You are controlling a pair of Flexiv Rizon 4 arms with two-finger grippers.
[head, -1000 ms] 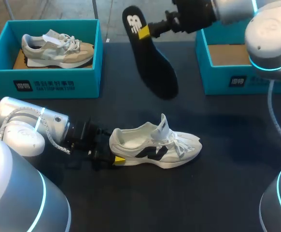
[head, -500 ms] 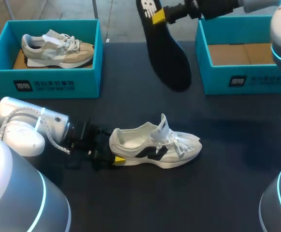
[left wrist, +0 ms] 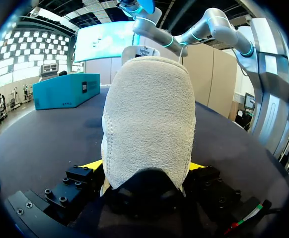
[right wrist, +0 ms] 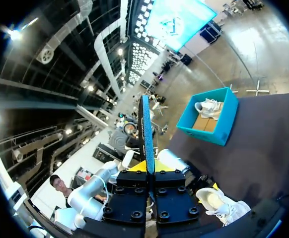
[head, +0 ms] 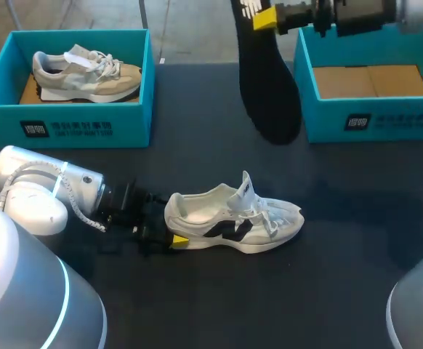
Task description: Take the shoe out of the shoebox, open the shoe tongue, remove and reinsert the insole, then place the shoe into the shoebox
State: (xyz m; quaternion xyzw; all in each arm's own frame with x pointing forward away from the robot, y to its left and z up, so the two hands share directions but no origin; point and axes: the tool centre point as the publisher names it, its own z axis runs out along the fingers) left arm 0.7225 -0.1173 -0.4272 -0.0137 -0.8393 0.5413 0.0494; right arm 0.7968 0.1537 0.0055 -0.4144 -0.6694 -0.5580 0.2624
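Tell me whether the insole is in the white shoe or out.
Out. The right gripper holds the black insole in the air, apart from the white shoe on the table.

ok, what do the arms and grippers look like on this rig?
The left arm and right arm: silvery-white rounded links, glowing cyan joint rings. A white ribbed cable at the left wrist. The left gripper and right gripper: black bolted blocks, two yellow-tipped fingers each.
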